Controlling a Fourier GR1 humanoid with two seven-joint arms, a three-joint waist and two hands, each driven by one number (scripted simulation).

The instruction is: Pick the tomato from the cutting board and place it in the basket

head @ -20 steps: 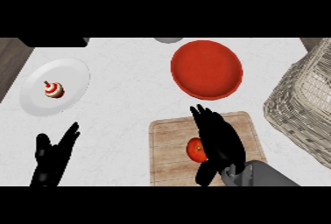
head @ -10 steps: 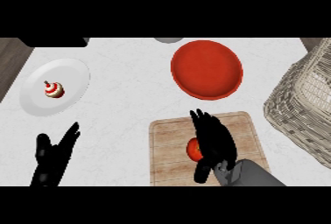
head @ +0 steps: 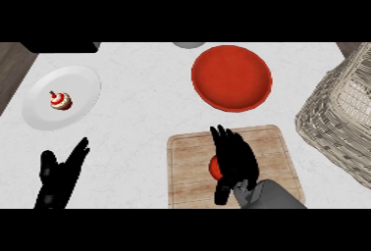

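Note:
A red tomato (head: 214,167) lies on the wooden cutting board (head: 190,171) at the lower middle. My right hand (head: 235,159) lies over the tomato with straight fingers pointing away from me, hiding most of it; only the tomato's left edge shows. The thumb hangs down beside it. The wicker basket (head: 340,112) stands at the right edge, to the right of the board. My left hand (head: 58,174) rests open at the lower left, fingers up, away from everything.
A red plate (head: 232,77) sits behind the board. A white plate (head: 69,90) at the left holds a small red-and-white cupcake (head: 60,100). A grey object (head: 190,44) shows at the top edge, a dark one (head: 62,46) at the top left.
My right hand has sunk slightly lower over the tomato, covering more of it. The left hand has stayed put.

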